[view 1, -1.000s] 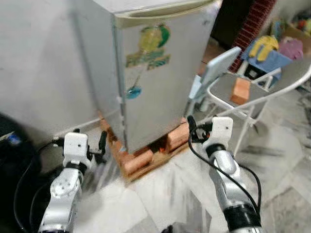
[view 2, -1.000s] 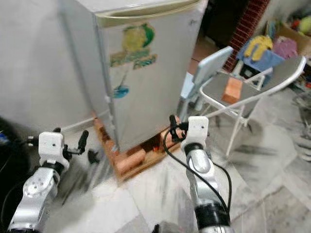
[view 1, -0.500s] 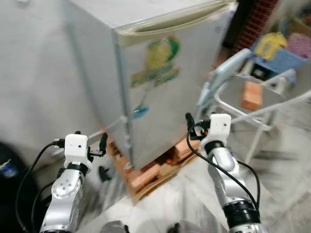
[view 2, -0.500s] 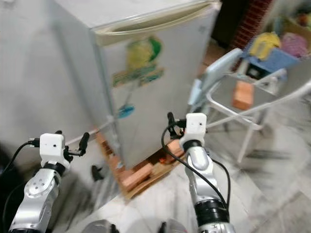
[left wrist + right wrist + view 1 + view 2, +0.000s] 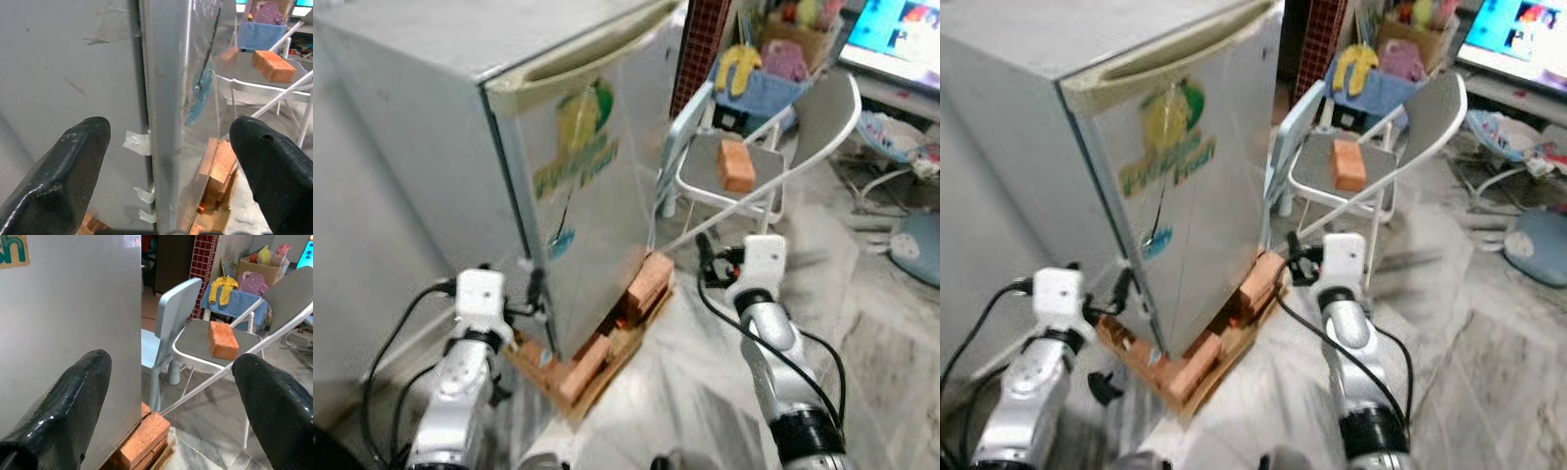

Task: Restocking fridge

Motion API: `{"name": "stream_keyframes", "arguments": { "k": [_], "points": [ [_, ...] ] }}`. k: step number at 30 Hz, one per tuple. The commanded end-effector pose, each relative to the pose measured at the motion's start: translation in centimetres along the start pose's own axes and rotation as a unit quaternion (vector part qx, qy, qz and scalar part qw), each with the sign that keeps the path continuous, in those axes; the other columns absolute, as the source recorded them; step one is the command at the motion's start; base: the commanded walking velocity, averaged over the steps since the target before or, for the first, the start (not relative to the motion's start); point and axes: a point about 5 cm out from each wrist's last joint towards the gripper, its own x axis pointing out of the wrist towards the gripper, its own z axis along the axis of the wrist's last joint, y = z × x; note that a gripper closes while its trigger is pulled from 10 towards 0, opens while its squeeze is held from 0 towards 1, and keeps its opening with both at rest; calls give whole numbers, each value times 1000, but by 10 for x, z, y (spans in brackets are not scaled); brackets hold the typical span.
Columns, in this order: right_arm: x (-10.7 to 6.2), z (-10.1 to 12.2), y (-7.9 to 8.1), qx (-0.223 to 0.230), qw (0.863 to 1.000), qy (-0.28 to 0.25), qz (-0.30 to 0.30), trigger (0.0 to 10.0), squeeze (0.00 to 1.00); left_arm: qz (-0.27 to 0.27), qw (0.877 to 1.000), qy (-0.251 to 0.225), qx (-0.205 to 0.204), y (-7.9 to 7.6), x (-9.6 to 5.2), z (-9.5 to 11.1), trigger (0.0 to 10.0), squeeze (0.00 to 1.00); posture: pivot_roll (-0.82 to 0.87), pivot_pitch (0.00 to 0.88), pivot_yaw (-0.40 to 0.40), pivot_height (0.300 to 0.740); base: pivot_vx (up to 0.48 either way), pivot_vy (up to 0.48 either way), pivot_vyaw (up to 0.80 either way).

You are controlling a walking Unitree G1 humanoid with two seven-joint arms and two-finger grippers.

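The small grey fridge (image 5: 558, 186) stands with its door shut, a yellow and green sticker (image 5: 578, 147) on the door and a long handle (image 5: 578, 61) along its top edge. It rests on bricks (image 5: 646, 284) and a sheet of cardboard. My left gripper (image 5: 168, 132) is open, held low at the fridge's near corner, apart from it. My right gripper (image 5: 171, 364) is open too, to the right of the fridge, facing the chairs. Nothing is between either pair of fingers.
A grey folding chair (image 5: 803, 117) with a brick (image 5: 736, 164) on its seat stands right of the fridge, a small blue chair (image 5: 685, 122) between them. Behind are a red brick pillar (image 5: 705, 34) and toys. A blue round thing (image 5: 918, 247) lies on the marble floor.
The camera has swung, so the fridge sits further left in the picture and the chairs nearer the middle. Both arms keep the same raised pose with fingers open.
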Motion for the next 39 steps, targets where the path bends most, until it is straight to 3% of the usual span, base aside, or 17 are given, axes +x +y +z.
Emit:
{"name": "stream_keyframes", "arguments": {
  "k": [1, 13, 20, 33, 39],
  "points": [
    [2, 3, 1, -2, 1000, -4, -1, 10000, 0, 4, 1000, 5, 2, 4, -2, -1, 10000, 0, 129, 0, -25, 740, 0, 480, 0],
    [2, 2, 1, -2, 1000, -1, -3, 10000, 0, -6, 1000, 4, 0, 0, -3, -1, 10000, 0, 129, 0, -25, 740, 0, 400, -711],
    [2, 2, 0, -3, 1000, 1, -5, 10000, 0, -9, 1000, -6, -1, -3, -3, 1, 10000, 0, 129, 0, -25, 740, 0, 0, -192],
    [-5, -7, 1, -6, 1000, 20, -4, 10000, 0, -2, 1000, -14, -2, 0, -4, 4, 10000, 0, 131, 9, -35, 740, 0, 0, -800],
    [-9, -8, 3, -9, 1000, 23, 2, 10000, 0, 30, 999, -22, 9, 5, -4, 7, 10000, 0, 129, 14, -35, 740, 0, 0, -596]
  ]
}}
